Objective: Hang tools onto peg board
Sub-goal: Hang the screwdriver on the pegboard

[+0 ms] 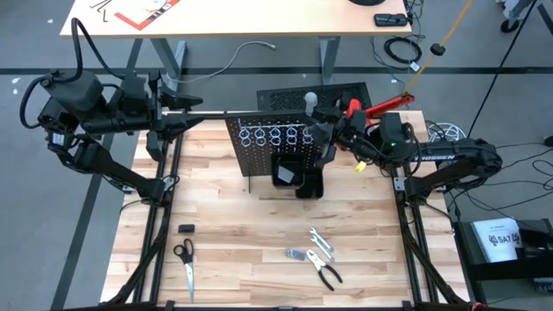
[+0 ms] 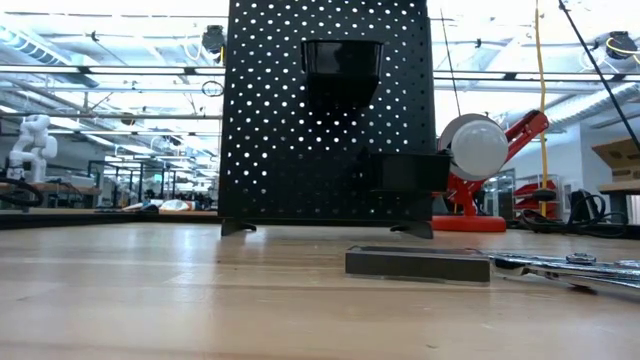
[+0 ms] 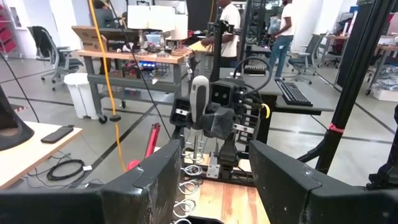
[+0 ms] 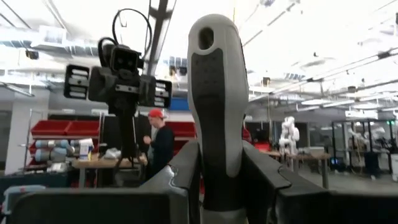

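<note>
The peg board [image 1: 275,142] stands upright at the table's middle, with a row of silver rings [image 1: 276,135] and a black bin [image 1: 289,172]. My right gripper [image 1: 321,130] is at the board's right end, shut on a screwdriver [image 4: 214,93] with a pale grey handle and dark inset. It also shows in the left wrist view [image 3: 199,102]. My left gripper [image 3: 211,180] is open and empty at the table's far left, raised. Pliers [image 1: 327,273] and two silver wrenches [image 1: 320,239] lie flat on the table's near right. My right gripper pinches the screwdriver's handle at its lower part [image 4: 214,177] between its two fingers, one on each side. The handle's free end [image 3: 199,84] sticks out well past the fingers, lifted clear of the table. The shaft is hidden by the gripper.
Scissors [image 1: 185,259] and a small black piece [image 1: 187,228] lie at the near left. A flat black slotted panel [image 1: 341,93] and a red desk lamp sit behind the board. A flat dark bar [image 2: 417,263] lies in the low view's foreground. People stand beyond the table.
</note>
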Motion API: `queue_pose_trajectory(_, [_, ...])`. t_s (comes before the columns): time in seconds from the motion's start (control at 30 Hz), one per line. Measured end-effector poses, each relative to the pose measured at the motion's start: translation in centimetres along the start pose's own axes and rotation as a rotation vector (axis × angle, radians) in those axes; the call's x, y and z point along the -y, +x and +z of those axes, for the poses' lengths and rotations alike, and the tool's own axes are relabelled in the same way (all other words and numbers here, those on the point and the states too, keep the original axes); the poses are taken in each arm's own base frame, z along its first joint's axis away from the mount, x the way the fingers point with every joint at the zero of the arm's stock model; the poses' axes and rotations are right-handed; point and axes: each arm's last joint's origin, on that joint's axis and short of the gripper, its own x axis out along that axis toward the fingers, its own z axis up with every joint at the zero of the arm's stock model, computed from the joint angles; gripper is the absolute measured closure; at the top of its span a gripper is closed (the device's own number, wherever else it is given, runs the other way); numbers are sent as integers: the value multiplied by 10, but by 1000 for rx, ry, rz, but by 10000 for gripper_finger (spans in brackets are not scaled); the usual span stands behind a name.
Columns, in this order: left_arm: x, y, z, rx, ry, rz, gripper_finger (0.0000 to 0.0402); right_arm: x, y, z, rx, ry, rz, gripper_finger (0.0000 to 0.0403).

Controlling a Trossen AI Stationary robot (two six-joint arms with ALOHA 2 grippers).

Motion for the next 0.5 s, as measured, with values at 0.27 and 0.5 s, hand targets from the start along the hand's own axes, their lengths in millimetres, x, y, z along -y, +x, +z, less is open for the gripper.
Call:
queue_pose_trajectory(0.27, [0,0,0,0,3,0,203,0,-3,-6,-16,7,0,329])
queue_pose_trajectory(0.5, [0,0,0,0,4,0,203,0,-3,-8,-35,9,-2,324])
